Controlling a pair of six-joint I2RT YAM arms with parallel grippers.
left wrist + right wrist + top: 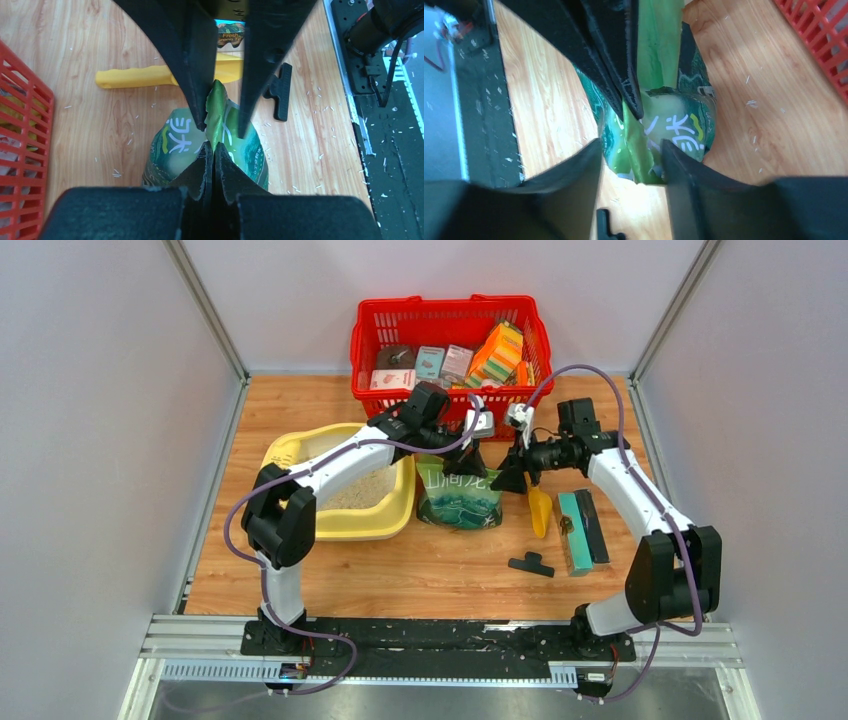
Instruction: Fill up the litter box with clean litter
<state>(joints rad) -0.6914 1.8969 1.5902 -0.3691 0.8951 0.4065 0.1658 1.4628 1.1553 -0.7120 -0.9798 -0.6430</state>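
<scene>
Holding a sandy layer of clean litter (pixel 355 492), the litter box (pixel 300 443) sits on the left part of the bench (pixel 420 575), partly under the left arm. Just beside it to the right stands the green bag (pixel 460 502). The left gripper (pixel 214 150) is clenched on the bag's top edge. The right gripper (pixel 630 145) is released, its jaws parted on either side of that same edge. At the back, the red basket (pixel 440 325) holds several small boxes (pixel 500 350).
</scene>
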